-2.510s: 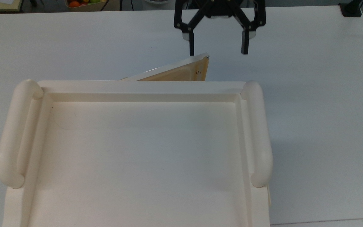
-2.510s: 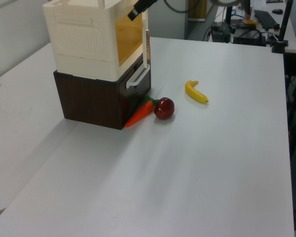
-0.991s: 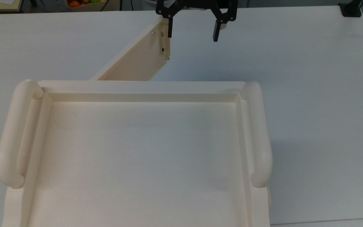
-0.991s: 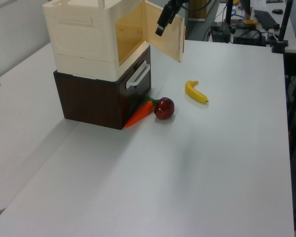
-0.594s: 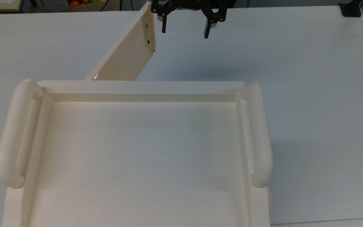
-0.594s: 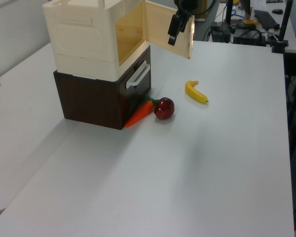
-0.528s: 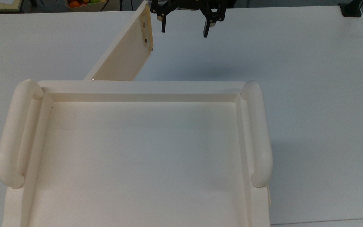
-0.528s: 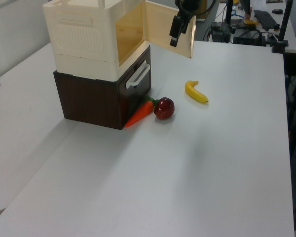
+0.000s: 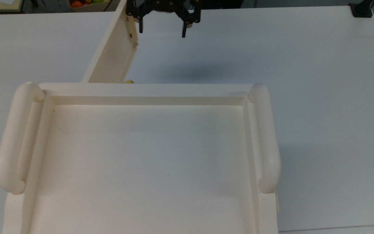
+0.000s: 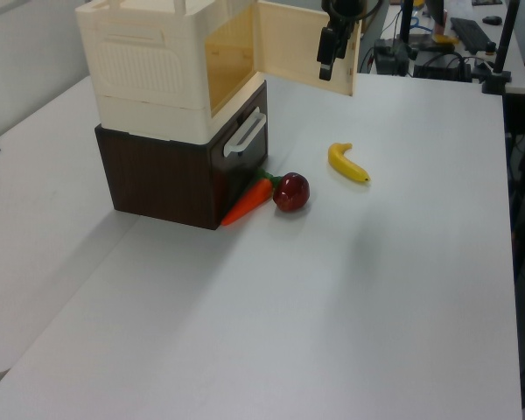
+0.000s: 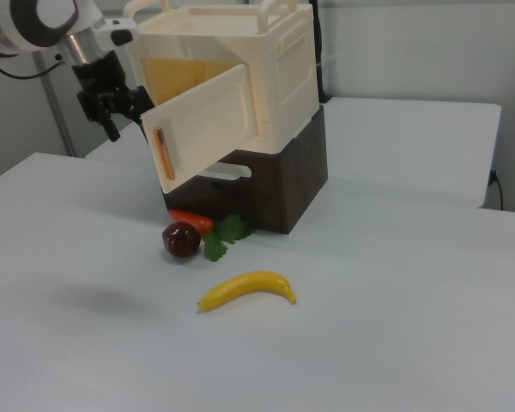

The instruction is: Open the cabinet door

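The cabinet door (image 9: pixel 114 53) stands swung wide from the cream cabinet (image 10: pixel 157 74), the gripper (image 9: pixel 161 30) beside its free edge, jaws spread and empty. One carrot (image 10: pixel 248 199), one apple (image 10: pixel 290 192) and one banana (image 10: pixel 347 164) lie on the tabletop (image 10: pixel 350 297).

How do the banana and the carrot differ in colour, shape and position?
The banana is yellow and curved; the carrot is orange and straight. The banana lies apart in the open; the carrot lies against the dark base, beside a red fruit. Both rest on the white table.
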`<state>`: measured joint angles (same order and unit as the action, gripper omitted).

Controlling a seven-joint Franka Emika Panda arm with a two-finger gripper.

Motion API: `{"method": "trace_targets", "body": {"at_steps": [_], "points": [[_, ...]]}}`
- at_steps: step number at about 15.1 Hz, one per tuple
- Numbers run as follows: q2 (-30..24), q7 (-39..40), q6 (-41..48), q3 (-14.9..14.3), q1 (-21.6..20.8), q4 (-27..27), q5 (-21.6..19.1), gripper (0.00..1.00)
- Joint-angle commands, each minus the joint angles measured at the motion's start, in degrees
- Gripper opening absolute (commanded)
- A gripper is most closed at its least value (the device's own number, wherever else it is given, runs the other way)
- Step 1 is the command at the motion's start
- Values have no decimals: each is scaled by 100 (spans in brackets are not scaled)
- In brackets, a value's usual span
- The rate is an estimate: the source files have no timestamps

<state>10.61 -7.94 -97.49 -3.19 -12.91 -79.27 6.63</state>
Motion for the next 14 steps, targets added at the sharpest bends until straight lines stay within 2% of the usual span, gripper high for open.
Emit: {"method": "trace_targets", "body": {"at_steps": [1,8,11,14], "points": [[-112,205,73,-24,148,-203,-162,100],[-234,240,46,-76,183,-782,-346,100],[-515,345,20,-182,157,-1256,-531,100],[-770,486,107,-182,210,-1451,-531,100]]}}
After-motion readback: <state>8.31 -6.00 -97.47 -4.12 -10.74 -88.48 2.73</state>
